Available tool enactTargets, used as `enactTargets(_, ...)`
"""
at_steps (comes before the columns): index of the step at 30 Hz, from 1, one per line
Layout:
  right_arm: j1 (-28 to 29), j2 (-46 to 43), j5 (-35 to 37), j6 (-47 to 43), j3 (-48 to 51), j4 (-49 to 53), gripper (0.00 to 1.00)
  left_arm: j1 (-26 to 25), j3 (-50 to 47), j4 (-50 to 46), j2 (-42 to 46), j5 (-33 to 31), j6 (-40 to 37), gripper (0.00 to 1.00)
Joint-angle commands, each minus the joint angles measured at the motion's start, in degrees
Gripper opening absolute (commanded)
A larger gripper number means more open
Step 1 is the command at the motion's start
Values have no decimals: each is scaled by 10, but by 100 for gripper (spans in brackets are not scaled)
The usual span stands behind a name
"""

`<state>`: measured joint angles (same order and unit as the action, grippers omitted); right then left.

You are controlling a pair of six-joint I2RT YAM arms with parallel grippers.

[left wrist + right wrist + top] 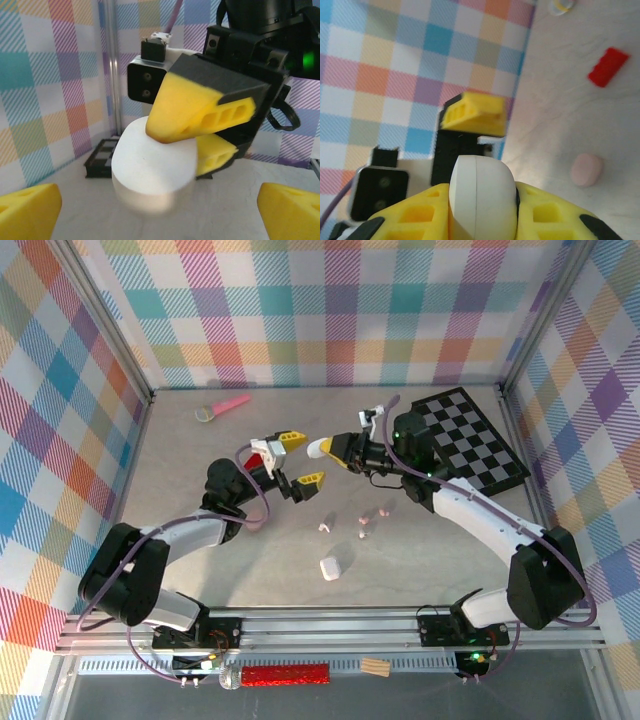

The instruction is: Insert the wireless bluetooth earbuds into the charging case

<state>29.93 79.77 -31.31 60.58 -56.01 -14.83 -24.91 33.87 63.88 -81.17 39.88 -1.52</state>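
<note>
- My right pincer [325,449] is clenched on the held case [150,170], a smooth, rounded white pebble. One yellow pad presses on its top and the other on its underside. It hangs above the bench, left of the checkered board [470,440].
- In the right wrist view a thin seam runs down the held case, and I see no gap along it.
- My left pincer [297,460] is released, with its yellow fingers [27,212] spread wide. It faces the held case from the side away from the checkered board and does not touch it.
- The earbuds [363,524] lie loose on the bench, nearer to me than the checkered board and to its left. They are tiny pale bits, one whitish and the others pinkish, the pinkish ones close together and the whitish one a little to their left. They are too small for me to make out their stems.
- A loose case [330,568], white and pebble-like, lies nearer still to me, beyond the earbuds from the checkered board.
- A pink case [586,170] and a red block [607,66] lie on the bench in the right wrist view, and I cannot place them against the board.
- The bench [180,480] is pale grey and faintly mottled. The checkered board lies flat at its far right.
- A pink-handled item [225,406] lies at the far left, across the bench from the board.
- Pastel plaid walls [330,310] enclose the bench on three sides, with metal posts at the corners.
</note>
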Motion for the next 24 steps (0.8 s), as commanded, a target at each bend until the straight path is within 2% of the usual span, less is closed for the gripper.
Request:
enactTargets(1,-24,-10,75,-38,35,40,13,5,-21,-48,38,-18,-25,100)
enactTargets(4,-36,9,101,-56,51,48,13,4,-26,-132,76,-46,-52,100)
enactTargets(8,-39,60,131,-92,37,66,13,-4,-13,-293,124,-128,-85,100)
enactTargets(12,-38,135,143,-113,-1,62,13,-19,13,-430,150,-234,-80,100)
enactTargets(20,-39,298,135,-121,-113,51,14,-71,19,-542,182,-330,-44,100)
enactTargets(24,-38,367,124,-115,-168,54,16,-81,19,-584,197,-371,-9,100)
